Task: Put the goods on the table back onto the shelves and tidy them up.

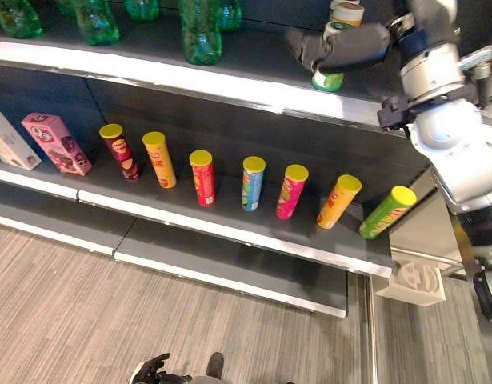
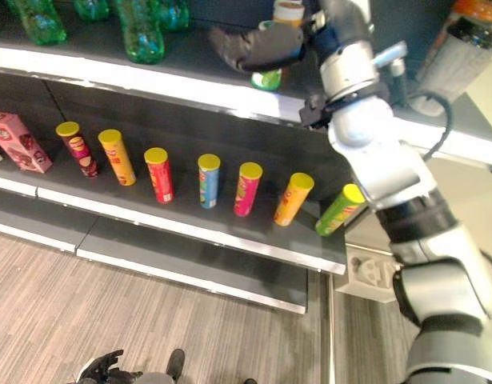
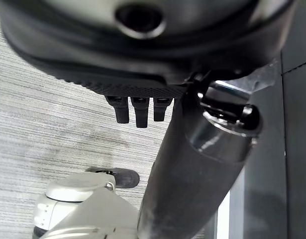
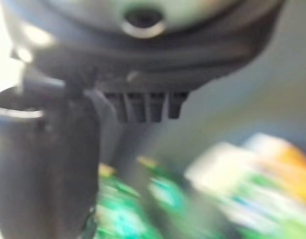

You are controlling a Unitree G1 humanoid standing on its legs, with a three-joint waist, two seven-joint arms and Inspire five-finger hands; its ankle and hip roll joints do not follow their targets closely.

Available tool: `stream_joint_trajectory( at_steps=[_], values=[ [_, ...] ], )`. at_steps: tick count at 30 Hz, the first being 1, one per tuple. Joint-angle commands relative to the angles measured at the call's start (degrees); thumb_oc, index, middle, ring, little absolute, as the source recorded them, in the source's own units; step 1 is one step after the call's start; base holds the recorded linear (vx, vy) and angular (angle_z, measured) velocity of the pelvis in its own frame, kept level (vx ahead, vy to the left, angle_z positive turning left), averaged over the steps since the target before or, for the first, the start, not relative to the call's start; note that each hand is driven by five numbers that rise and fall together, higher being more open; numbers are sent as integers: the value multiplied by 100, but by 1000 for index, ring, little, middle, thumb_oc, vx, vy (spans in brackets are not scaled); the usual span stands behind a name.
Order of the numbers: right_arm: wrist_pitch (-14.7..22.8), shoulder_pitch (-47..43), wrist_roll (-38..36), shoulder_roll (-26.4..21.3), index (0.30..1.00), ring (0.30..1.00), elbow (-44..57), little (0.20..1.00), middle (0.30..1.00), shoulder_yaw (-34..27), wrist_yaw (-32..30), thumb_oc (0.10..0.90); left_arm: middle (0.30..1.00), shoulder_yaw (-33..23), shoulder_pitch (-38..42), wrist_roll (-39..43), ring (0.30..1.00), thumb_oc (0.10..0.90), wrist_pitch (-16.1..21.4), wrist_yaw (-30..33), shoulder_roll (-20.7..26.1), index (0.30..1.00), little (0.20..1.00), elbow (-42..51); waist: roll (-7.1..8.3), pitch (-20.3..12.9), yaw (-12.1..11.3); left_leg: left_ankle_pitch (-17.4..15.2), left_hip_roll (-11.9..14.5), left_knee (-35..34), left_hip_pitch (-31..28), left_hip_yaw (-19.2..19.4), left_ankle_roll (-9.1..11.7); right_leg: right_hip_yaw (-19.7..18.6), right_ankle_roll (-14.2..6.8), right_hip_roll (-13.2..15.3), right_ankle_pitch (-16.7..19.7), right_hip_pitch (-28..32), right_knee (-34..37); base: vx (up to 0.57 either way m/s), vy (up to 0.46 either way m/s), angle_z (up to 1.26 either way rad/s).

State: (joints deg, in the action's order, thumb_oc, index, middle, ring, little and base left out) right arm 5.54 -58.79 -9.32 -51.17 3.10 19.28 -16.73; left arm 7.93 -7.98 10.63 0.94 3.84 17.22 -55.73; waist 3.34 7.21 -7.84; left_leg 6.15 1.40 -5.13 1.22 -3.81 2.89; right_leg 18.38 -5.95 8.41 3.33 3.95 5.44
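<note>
Left eye view: a dark shelving unit stands over a grey wood-grain floor [image 1: 150, 320]. On the top shelf [image 1: 230, 76], green bottles [image 1: 199, 32] stand along the back. The right hand [image 1: 342, 46] reaches in over this shelf near its right end, fingers open beside a small green-and-white cup [image 1: 329, 78] whose base sits close to the shelf's front edge. A second cup with an orange band [image 1: 346, 12] stands just behind the hand. On the middle shelf [image 1: 230, 228], seven yellow-lidded crisp tubes [image 1: 253, 182] lean in a row, from dark red at the left to green [image 1: 387, 211] at the right end. Two boxes, one pink [image 1: 57, 143], stand at that shelf's left end. The left hand [image 1: 152, 370] shows at the picture's bottom edge, low over the floor.

Right eye view: the same scene; the right hand [image 2: 258, 46] is open beside the cup at the top shelf's front edge.

Left wrist view: the left hand [image 3: 138, 107] hangs over the floor with fingers open, holding nothing.

Right wrist view: blurred green and orange goods lie past the right hand [image 4: 143, 104]; its grip cannot be read here.
</note>
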Motion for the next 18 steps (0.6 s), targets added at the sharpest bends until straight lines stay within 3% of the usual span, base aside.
stream_joint_trajectory(
  at_steps=[1, 7, 10, 15, 18],
  values=[
    [563, -351, 73, -239, 900, 900, 624, 900, 900, -383, -155, 800, 900, 130, 249, -334, 900, 800, 90, 156, 226, 900, 900, -347, 123, -388, -44, -750, 94, 13, -230, 231, 159, 2, -429, 390, -42, 71, -90, -27, -32, -7],
    [715, 742, -815, 519, 900, 900, 1362, 900, 900, -346, 666, 800, 900, 107, 267, -320, 900, 800, 98, 110, 174, 900, 900, -203, 15, -433, 109, -766, 185, 13, -364, 474, 185, -188, -392, 332, -48, 61, -80, -31, -22, -33],
    [794, 1977, -1592, 1216, 900, 900, 2010, 900, 900, -252, 1487, 800, 900, 114, 299, -310, 900, 800, 111, 60, 49, 900, 900, 29, -118, -419, 293, -785, 269, 13, -438, 644, 209, -318, -370, 288, -26, 13, -44, -48, -23, -27],
    [735, 3491, -1442, 1569, 900, 900, 2333, 900, 900, -238, 2022, 800, 900, 2, 232, -468, 900, 800, 170, -6, -47, 900, 900, 227, -309, -314, 504, -817, 360, 13, -516, 860, 220, -523, -362, 225, -42, -71, -44, -36, -2, -34],
    [530, 4990, -1172, 1778, 900, 900, 1809, 900, 900, -152, 2361, 800, 900, -15, 196, -620, 900, 800, 209, -90, -153, 900, 900, 100, -378, -228, 678, -819, 401, 13, -577, 955, 222, -629, -357, 201, -36, -95, -44, -28, -7, -31]
  ],
)
